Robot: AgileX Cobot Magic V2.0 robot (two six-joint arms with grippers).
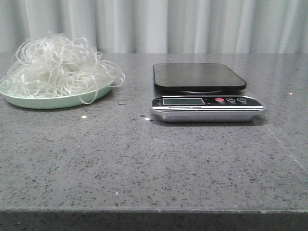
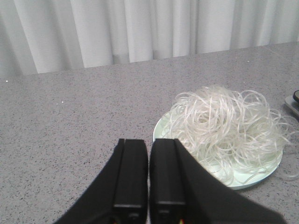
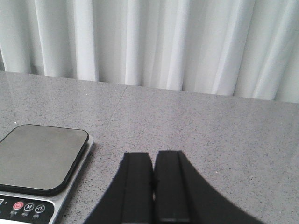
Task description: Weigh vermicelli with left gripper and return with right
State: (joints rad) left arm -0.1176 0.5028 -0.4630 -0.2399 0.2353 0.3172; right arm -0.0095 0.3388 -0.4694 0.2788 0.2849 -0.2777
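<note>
The vermicelli (image 1: 55,65), a fluffy tangle of thin whitish strands, lies heaped on a pale green plate (image 1: 29,100) at the table's far left. It also shows in the left wrist view (image 2: 224,123) on the plate (image 2: 254,179). A silver kitchen scale (image 1: 207,103) with a bare black platform (image 1: 197,76) stands right of centre, and shows in the right wrist view (image 3: 39,156). My left gripper (image 2: 149,142) is shut and empty, short of the plate's rim. My right gripper (image 3: 153,156) is shut and empty, beside the scale. Neither gripper shows in the front view.
A white pleated curtain (image 1: 159,24) hangs behind the grey speckled table (image 1: 144,163). A few small crumbs (image 1: 83,117) lie on the table between plate and scale. The table's front edge (image 1: 154,210) runs along the bottom of the front view.
</note>
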